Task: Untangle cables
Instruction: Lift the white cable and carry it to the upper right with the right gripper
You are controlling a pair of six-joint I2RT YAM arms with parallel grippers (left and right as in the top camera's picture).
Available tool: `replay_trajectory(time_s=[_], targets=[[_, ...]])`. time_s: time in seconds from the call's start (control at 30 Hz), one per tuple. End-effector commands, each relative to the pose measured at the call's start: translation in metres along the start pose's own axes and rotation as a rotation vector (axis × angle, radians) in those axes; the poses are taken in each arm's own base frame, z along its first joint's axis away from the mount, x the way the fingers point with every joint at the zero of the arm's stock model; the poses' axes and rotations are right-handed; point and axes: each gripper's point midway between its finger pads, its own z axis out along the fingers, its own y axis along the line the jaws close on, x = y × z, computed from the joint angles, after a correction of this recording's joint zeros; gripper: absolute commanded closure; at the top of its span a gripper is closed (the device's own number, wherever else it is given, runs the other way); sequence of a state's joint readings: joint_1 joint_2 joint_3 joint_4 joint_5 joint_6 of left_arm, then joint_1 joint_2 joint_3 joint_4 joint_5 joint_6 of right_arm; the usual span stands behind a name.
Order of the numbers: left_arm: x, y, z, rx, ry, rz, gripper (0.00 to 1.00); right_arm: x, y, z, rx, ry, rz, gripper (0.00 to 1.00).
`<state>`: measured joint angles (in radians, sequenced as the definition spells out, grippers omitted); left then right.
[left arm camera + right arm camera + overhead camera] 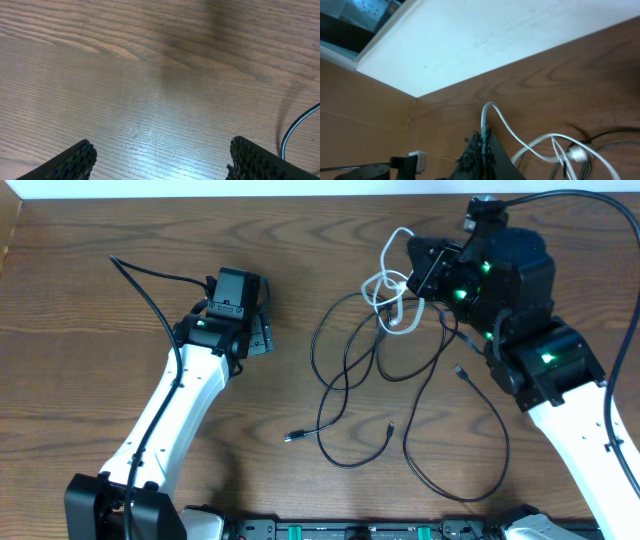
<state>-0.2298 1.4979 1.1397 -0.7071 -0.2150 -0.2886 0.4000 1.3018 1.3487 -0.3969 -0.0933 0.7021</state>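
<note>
The white cable hangs looped over the upper middle of the table, above the long black cable, whose loops spread below it; black plugs lie at the ends. My right gripper is shut on the white cable, which runs up between the closed fingers in the right wrist view, with its white loops and plug to the right. My left gripper is open and empty over bare wood, left of the cables; a bit of black cable shows at its right edge.
The wooden table has a white wall along its far edge. Thick black robot wires run along the arms. A small white block sits at the lower left of the right wrist view.
</note>
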Motion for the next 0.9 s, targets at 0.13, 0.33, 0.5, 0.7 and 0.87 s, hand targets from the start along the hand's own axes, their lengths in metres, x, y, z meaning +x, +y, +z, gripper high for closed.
replay_trajectory(time_s=[0.13,0.33,0.5,0.7,0.87], targets=[[0.002,0.003,0.001,-0.007,0.007,-0.007,0.14,-0.028,0.005,-0.021,-0.022,-0.097,-0.024,0.99],[0.002,0.003,0.001,-0.007,0.007,-0.007,0.14,-0.029,0.004,-0.023,-0.016,-0.098,-0.053,0.99],[0.002,0.003,0.001,-0.007,0.007,-0.007,0.13,-0.030,-0.013,-0.025,0.046,-0.094,-0.066,0.99],[0.002,0.003,0.001,-0.007,0.007,-0.008,0.14,-0.060,-0.025,-0.049,0.075,-0.181,-0.055,0.99],[0.002,0.003,0.001,-0.007,0.007,-0.008,0.13,-0.089,-0.046,-0.079,0.134,-0.278,-0.043,0.99]])
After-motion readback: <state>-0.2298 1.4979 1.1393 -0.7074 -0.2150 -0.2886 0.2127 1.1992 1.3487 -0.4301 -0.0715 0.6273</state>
